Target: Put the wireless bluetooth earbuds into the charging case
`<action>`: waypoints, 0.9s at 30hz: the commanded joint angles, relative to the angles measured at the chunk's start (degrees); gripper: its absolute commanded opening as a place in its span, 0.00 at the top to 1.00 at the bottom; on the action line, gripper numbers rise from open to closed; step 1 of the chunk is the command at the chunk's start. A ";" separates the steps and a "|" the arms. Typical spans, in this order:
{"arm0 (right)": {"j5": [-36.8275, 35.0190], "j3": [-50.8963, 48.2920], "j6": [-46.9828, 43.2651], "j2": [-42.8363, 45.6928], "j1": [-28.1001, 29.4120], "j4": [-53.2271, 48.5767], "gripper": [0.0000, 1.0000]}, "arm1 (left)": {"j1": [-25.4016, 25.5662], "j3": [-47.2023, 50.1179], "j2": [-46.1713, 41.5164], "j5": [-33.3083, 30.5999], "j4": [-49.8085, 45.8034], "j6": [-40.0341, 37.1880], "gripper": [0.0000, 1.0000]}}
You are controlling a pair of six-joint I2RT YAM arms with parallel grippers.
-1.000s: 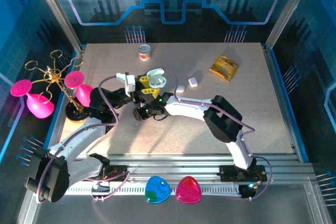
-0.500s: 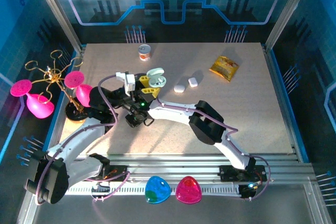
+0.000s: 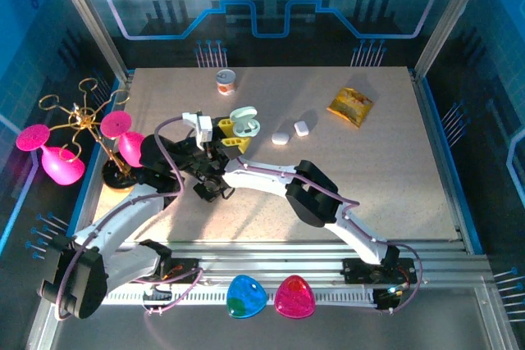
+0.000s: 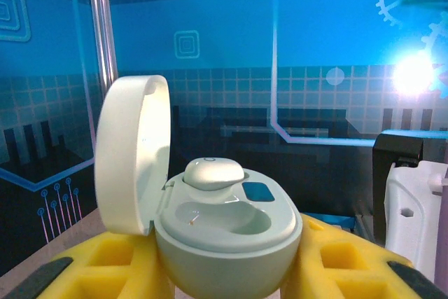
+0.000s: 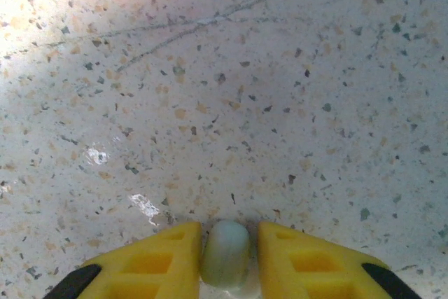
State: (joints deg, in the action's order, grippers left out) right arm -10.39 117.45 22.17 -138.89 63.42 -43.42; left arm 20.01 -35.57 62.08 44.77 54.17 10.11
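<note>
Where the right wrist view hits bottom centre, right jaws are nearly closed, pinching an earbud (image 5: 225, 251) over the speckled bench (image 5: 280, 68). Left jaws clamp the open case (image 4: 227, 243), lid (image 4: 131, 155) up at frame left; a second earbud (image 4: 213, 171) sits in its far socket. Print on the snack bag (image 3: 350, 106), upper right of the top view, too small to read.

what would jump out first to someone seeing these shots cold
The open charging case sits clamped between the yellow left fingers, lid up, one earbud seated and the other pocket empty. Next, the second earbud is pinched between the right fingers close to the speckled table. Overhead, bright pink glasses hang on a gold rack at the table's left edge.
</note>
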 commanded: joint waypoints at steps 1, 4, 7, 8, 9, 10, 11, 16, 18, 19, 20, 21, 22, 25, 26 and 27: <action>-0.51 1.21 0.20 -1.28 -0.11 -2.28 0.81 | -0.46 -1.29 -0.86 -0.48 -0.03 -1.47 0.69; -0.22 0.72 0.48 -0.91 -0.38 -2.11 0.84 | -0.43 -1.34 -0.85 -0.50 -0.23 -1.58 0.69; -0.36 -0.40 0.50 0.12 -0.58 -1.42 0.85 | -0.43 -1.34 -0.83 -0.52 -0.68 -1.77 0.69; -0.42 -1.29 0.64 0.93 -0.66 -0.94 0.85 | -0.46 -1.30 -0.87 -0.56 -0.77 -1.91 0.69; -0.37 -2.57 0.91 2.03 -0.87 -0.06 0.86 | -0.46 -1.34 -0.83 -0.64 -0.81 -1.99 0.69; -0.23 -4.01 1.10 3.16 -1.00 0.88 0.86 | -0.46 -1.34 -0.82 -0.65 -0.85 -2.08 0.69; -0.09 -5.95 1.57 4.77 -1.26 2.19 0.86 | -0.48 -1.41 -0.82 -0.70 -0.87 -2.11 0.69; 0.48 -19.95 4.11 15.55 -2.96 11.11 0.87 | -0.43 -1.48 -0.81 -0.98 -0.72 -2.06 0.69; 0.35 -26.74 5.81 20.65 -4.09 14.88 0.87 | -0.42 -1.43 -0.69 -1.33 -0.09 -1.96 0.69; 0.22 -29.88 6.51 22.84 -4.58 16.56 0.87 | -0.41 -1.43 -0.62 -1.42 0.16 -1.89 0.69; -0.10 -33.33 7.42 25.79 -5.37 18.26 0.87 | -0.41 -1.38 -0.41 -1.65 0.57 -1.77 0.69; -0.50 -36.89 8.53 28.47 -6.09 19.84 0.87 | -0.41 -1.30 -0.14 -1.87 1.21 -1.57 0.69; -0.84 -39.86 9.40 30.72 -6.82 21.09 0.87 | -0.41 -1.25 0.16 -1.99 1.81 -1.31 0.69; -2.12 -48.81 12.04 38.17 -9.49 24.41 0.87 | -0.33 -0.99 1.39 -2.56 4.57 -0.25 0.69; -2.48 -51.37 12.85 40.76 -10.48 25.10 0.87 | -0.33 -0.99 1.94 -2.74 5.40 0.04 0.69; -2.95 -53.79 13.52 43.41 -11.49 25.56 0.87 | -0.32 -0.99 2.43 -2.97 6.06 0.23 0.69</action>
State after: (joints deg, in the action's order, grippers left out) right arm -11.40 68.73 31.55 -100.90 53.93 -22.46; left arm 20.03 -35.57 63.33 43.24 55.64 9.10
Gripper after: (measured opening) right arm 0.131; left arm 0.356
